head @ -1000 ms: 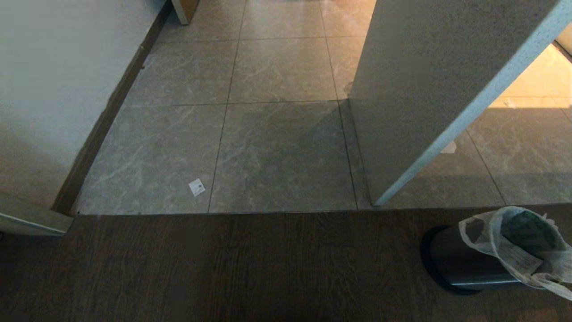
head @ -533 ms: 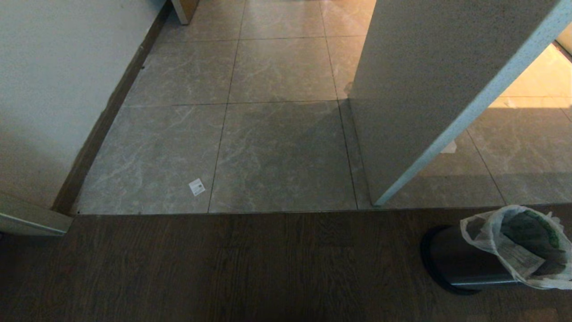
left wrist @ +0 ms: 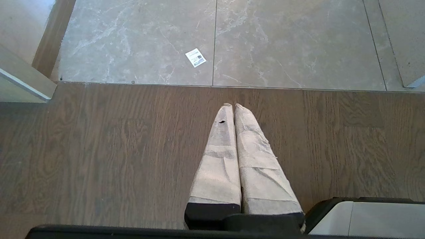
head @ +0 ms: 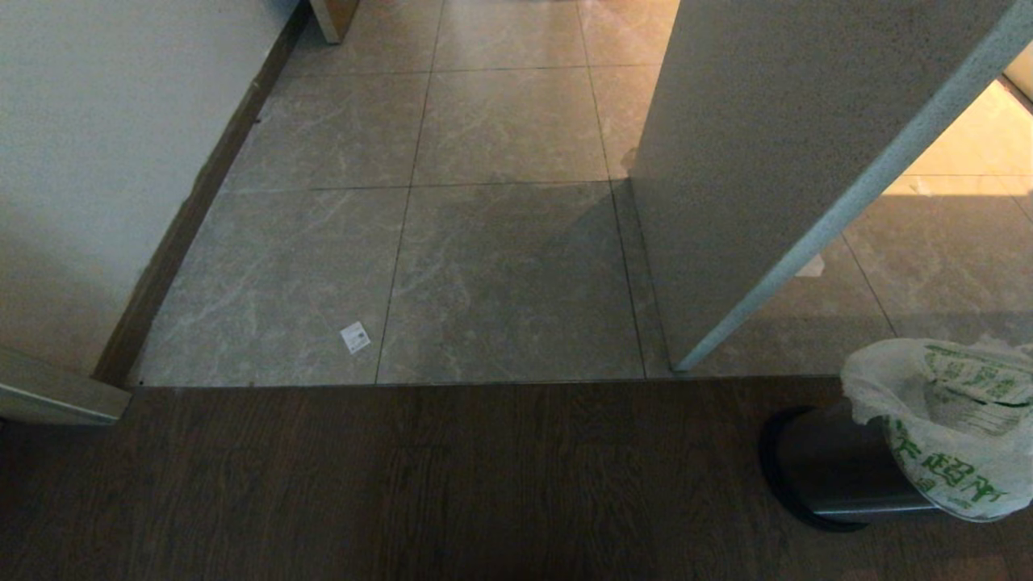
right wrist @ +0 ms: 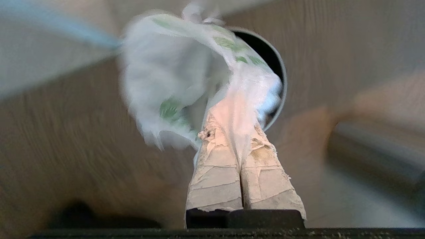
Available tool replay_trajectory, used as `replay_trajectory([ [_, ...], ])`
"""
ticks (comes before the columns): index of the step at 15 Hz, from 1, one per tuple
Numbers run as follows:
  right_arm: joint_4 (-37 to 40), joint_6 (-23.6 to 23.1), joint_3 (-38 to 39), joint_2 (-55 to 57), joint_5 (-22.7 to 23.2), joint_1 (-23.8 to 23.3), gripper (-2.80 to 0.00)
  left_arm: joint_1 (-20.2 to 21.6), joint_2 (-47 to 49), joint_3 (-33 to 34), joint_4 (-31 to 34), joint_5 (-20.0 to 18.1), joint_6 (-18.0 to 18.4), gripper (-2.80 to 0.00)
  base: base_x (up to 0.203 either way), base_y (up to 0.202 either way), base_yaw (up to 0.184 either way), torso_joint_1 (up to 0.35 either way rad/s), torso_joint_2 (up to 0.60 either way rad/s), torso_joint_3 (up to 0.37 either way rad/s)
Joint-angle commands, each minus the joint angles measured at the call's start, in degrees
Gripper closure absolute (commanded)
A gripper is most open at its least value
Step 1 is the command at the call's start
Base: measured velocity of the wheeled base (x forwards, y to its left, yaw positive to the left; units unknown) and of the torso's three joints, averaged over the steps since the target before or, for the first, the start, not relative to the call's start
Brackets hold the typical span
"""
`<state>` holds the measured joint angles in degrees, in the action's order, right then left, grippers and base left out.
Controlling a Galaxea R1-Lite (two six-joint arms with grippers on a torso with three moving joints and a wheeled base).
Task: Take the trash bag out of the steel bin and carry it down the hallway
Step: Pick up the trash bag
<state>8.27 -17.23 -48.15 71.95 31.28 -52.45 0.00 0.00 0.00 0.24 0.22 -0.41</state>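
Note:
The steel bin [head: 823, 472] stands on dark wood flooring at the lower right of the head view. The thin white trash bag [head: 948, 420] with green print bulges up out of its top, above the rim. In the right wrist view my right gripper [right wrist: 232, 127] is shut on a pinched fold of the trash bag [right wrist: 172, 76], and the bin's round mouth [right wrist: 277, 66] shows behind the bag. My left gripper [left wrist: 231, 105] is shut with nothing in it, parked low over the wood floor. The hallway [head: 500, 121] of marbled tiles runs ahead.
A white wall with a dark baseboard [head: 194, 202] lines the hallway's left side. A white wall corner [head: 759, 186] juts in on the right. A small paper slip [head: 355, 336] lies on the tiles near the wood floor's edge [head: 403, 383].
The trash bag has risen out of the bin and turned, so its green print now faces the head camera. The bin and the left arm have stayed put.

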Motion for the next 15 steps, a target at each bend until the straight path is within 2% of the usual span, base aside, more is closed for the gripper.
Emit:
replay_trajectory([
  [1,8.0,-4.2,-3.8,-13.8,1.0,2.7,0.00,0.0,0.0,0.0,0.0,0.0,0.0,0.00,0.000,0.000,0.000,0.000,0.00,0.000],
  [4,14.9,-9.1,-9.2,-20.8,3.7,4.7,0.00,0.0,0.0,0.0,0.0,0.0,0.0,0.00,0.000,0.000,0.000,0.000,0.00,0.000],
  [8,15.6,-14.7,-10.8,-27.3,4.0,6.0,0.00,0.0,0.0,0.0,0.0,0.0,0.0,0.00,0.000,0.000,0.000,0.000,0.00,0.000],
  [10,16.6,-12.9,-8.8,-29.8,4.2,9.5,0.00,0.0,0.0,0.0,0.0,0.0,0.0,0.00,0.000,0.000,0.000,0.000,0.00,0.000],
  [13,17.7,-5.6,0.6,-33.9,4.7,17.2,0.00,0.0,0.0,0.0,0.0,0.0,0.0,0.00,0.000,0.000,0.000,0.000,0.00,0.000],
  [15,16.1,-1.8,9.4,-36.4,-1.6,25.2,0.00,0.0,0.0,0.0,0.0,0.0,0.0,0.00,0.000,0.000,0.000,0.000,0.00,0.000],
])
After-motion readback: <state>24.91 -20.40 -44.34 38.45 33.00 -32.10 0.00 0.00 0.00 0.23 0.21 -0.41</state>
